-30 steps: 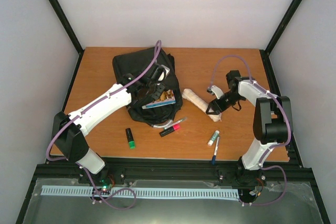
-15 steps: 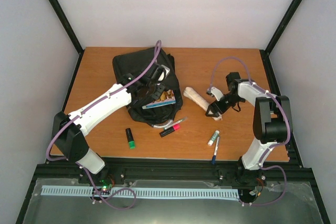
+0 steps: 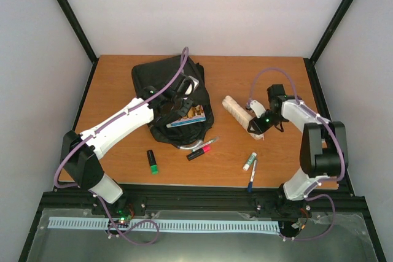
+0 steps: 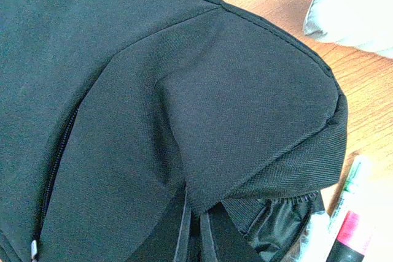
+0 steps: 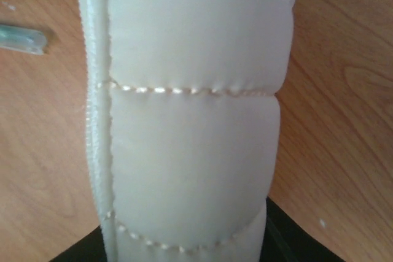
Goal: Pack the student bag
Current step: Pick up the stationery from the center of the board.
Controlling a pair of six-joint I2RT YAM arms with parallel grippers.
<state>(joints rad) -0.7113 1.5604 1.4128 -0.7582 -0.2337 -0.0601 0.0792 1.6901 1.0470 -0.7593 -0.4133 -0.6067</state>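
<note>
Bag (image 3: 161,79) lies at the table's (image 3: 116,151) far left, mouth towards the arms, its fabric pinched in the closed left gripper (image 3: 178,101). Beside the bag, the right gripper (image 3: 253,124) clasps a white pouch (image 3: 235,110) by its end.

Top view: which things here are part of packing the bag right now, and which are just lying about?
In use: student bag, pinched by the left claw; white pouch, held by the right claw; book in the bag.
Lying about, perhaps next: green highlighter, pink marker, white marker, blue pen.
</note>
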